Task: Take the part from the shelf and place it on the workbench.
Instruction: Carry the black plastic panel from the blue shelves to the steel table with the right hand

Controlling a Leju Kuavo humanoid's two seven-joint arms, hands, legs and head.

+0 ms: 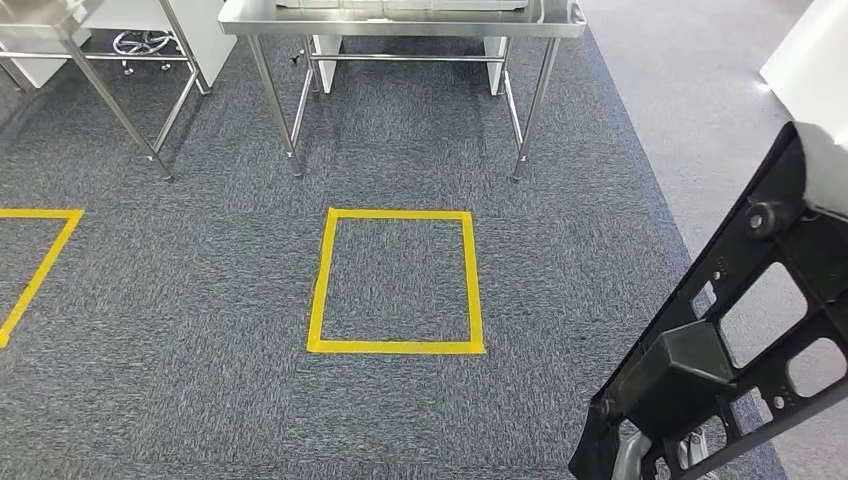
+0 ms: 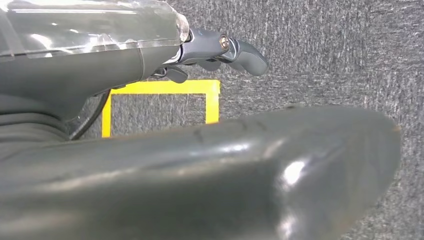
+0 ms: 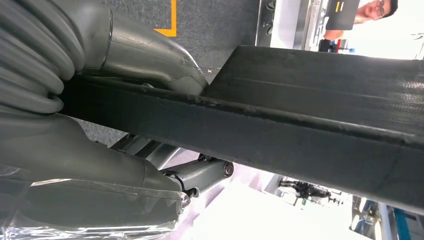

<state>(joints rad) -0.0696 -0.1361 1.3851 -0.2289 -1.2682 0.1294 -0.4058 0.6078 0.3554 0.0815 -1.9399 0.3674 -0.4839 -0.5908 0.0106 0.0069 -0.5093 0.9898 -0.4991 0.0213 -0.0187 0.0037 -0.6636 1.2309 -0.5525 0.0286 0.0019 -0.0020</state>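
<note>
The part (image 1: 720,360) is a flat black frame with cut-out windows and a raised block, and it hangs tilted at the lower right of the head view. My right hand (image 1: 640,455) grips its lower end; little of the hand shows beneath it. In the right wrist view the hand (image 3: 145,60) clamps the part's dark edge (image 3: 310,125), thumb on one side and fingers (image 3: 205,175) on the other. A steel workbench (image 1: 400,22) stands straight ahead at the far end of the carpet. My left hand (image 2: 215,50) hangs over the carpet and holds nothing.
A yellow tape square (image 1: 397,282) marks the carpet in front of the workbench legs (image 1: 530,110). A second tape outline (image 1: 30,260) lies at the left, below another steel table (image 1: 60,30). A person (image 3: 372,10) is behind the part in the right wrist view.
</note>
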